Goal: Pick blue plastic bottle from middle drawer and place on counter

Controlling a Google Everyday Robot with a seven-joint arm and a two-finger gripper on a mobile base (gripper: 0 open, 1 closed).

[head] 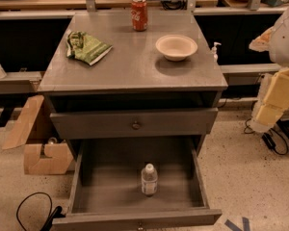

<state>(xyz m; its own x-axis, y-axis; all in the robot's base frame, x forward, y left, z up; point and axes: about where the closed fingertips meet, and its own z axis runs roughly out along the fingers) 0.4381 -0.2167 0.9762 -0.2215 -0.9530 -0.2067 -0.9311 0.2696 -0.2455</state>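
Observation:
The blue plastic bottle stands upright with its white cap on the bare floor of the open middle drawer, near the middle and towards the front. The drawer is pulled far out at the bottom of the view. The counter is the grey cabinet top above it. My arm comes in at the right edge, and the gripper hangs there beside the cabinet, higher than the upper drawer, well to the right of and above the bottle. It holds nothing that shows.
On the counter stand a red soda can at the back, a white bowl at right and a green bag at left. A white pump bottle sits past the right edge. The upper drawer front is slightly out. Cardboard boxes and a cable lie at left.

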